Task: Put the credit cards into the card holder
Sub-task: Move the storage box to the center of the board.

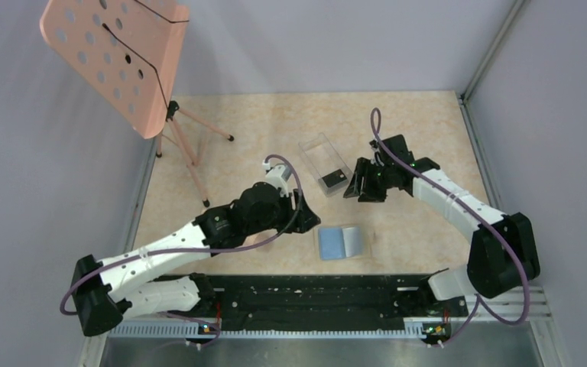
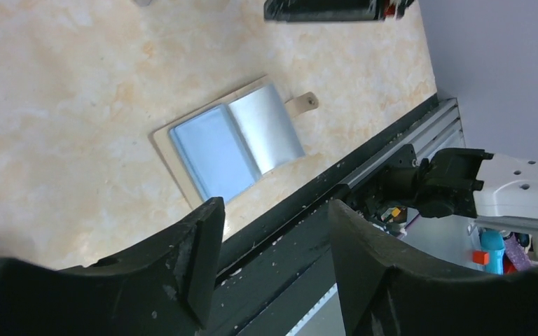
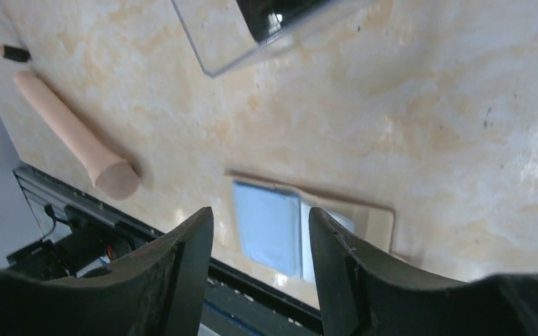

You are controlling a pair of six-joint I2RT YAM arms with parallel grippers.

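Looks barely started. Shows the card holder [image 1: 343,242] lying open, blue-grey side up, lower centre of the top view, no card visible in it. Leaves a dark credit card [image 1: 334,180] inside the clear box [image 1: 317,151] above. Finds left fingers [image 2: 196,245] and right fingers [image 3: 189,259] spread, grasping nothing.

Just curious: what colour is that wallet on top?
The card holder is tan with a blue and silvery inside, clearest in the left wrist view.

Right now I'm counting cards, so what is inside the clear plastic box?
One dark card lies inside the clear box, toward its near end. Whether others sit under it is hidden.
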